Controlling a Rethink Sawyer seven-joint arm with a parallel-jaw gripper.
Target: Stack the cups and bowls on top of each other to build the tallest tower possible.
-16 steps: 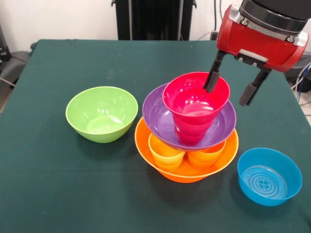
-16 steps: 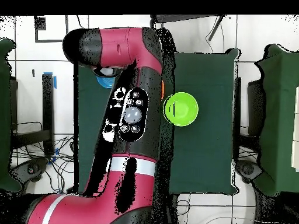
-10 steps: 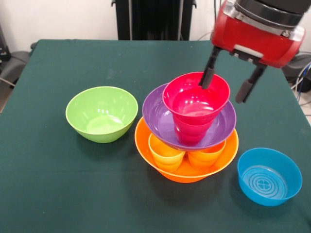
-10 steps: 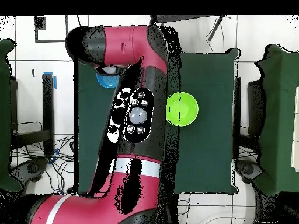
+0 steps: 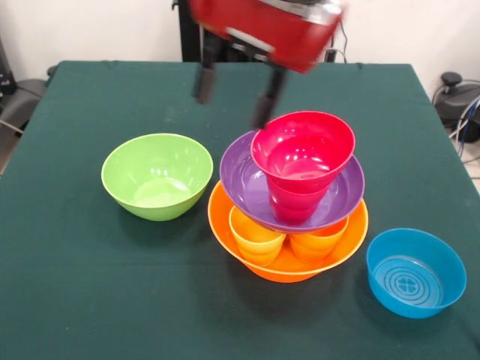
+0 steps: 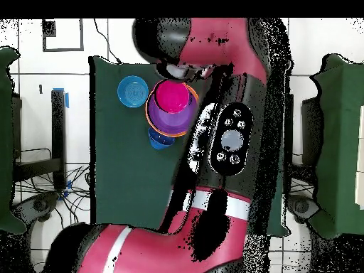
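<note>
The gripper (image 5: 234, 96) hangs with fingers spread and empty high above the table near the tower (image 5: 291, 196); judged next, the lime green bowl (image 5: 157, 175) wants a rim grasp, then level, centred placing.

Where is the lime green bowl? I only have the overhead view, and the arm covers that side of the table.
Observer: The lime green bowl stands upright and empty on the table, close beside the tower.
Operator: What is holding up the purple bowl?
Observer: The purple bowl rests on two cups that stand inside the orange bowl.
Operator: Is the gripper carrying anything?
Observer: No. The gripper is open and empty, above the table near the two bowls.
</note>
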